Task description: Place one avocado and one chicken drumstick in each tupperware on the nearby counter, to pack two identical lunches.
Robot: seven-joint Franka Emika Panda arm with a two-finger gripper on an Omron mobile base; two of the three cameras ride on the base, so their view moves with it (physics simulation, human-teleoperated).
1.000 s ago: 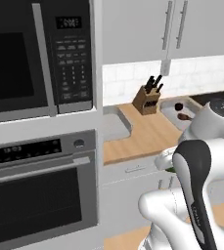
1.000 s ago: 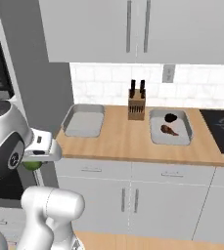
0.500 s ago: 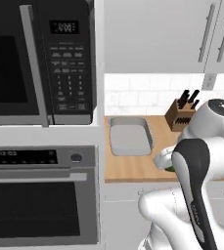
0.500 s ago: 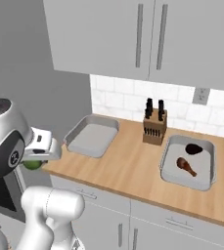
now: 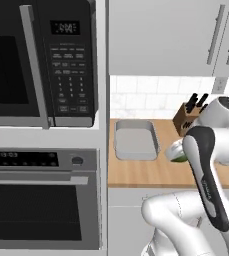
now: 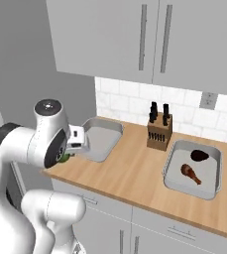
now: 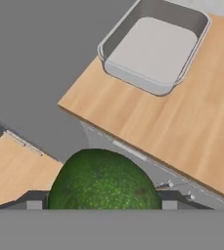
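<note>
Your gripper point(image 7: 103, 202) is clamped on an avocado point(image 7: 103, 180), held out over the front edge of the counter point(image 7: 182, 132); its long axis can't be told from here. Beyond it lies a bare tupperware point(image 7: 155, 44). Farther right, past the knife block point(image 6: 159, 131), the second tupperware point(image 6: 172, 173) holds a chicken drumstick point(image 6: 190, 173), thick end toward the far-left, and a dark avocado point(image 6: 199, 155).

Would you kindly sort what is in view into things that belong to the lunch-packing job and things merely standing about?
Job:
- avocado in the gripper
- empty tupperware
- second tupperware holding a chicken drumstick and a dark avocado
- counter

Standing about:
- knife block
- microwave
- oven
- wall outlet
</note>
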